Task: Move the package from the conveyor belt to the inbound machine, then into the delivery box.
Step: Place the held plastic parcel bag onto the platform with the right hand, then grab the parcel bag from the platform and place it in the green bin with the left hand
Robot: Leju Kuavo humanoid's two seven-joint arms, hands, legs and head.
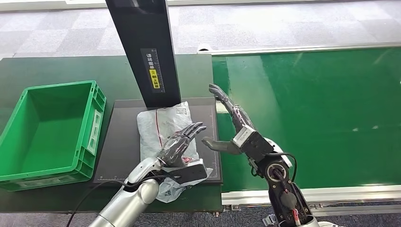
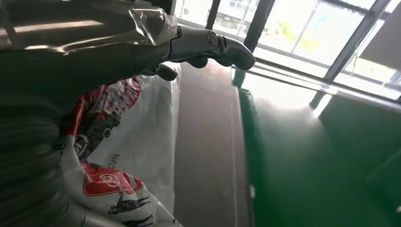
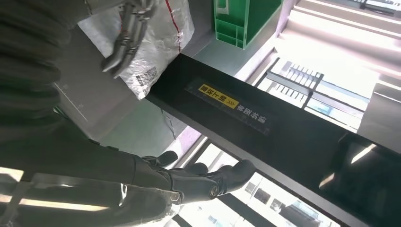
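Head view first: we find the white crinkled plastic package with red printing point(image 1: 163, 127) lying flat on the dark square platform of the inbound machine point(image 1: 120, 156), at the foot of its black upright column point(image 1: 146, 47). We judge the first leg of the task, from the green conveyor belt point(image 1: 321, 113) to the machine, done.

The left robot hand point(image 1: 182, 144) rests over the near part of the package, fingers stretched forward across the wrapper and thumb low at its near edge. We cannot tell whether it grips the wrapper or merely lies on it; the left wrist view shows the fingers extended above the plastic, not curled around it.

The right robot hand point(image 1: 231, 123) hangs beside the platform's right edge, fingers spread wide, holding nothing and clear of the package.

The green plastic delivery box point(image 1: 52, 135) stands left of the platform on the dark table point(image 1: 56, 68), with nothing visible inside. We judge the transfer into it is still outstanding.
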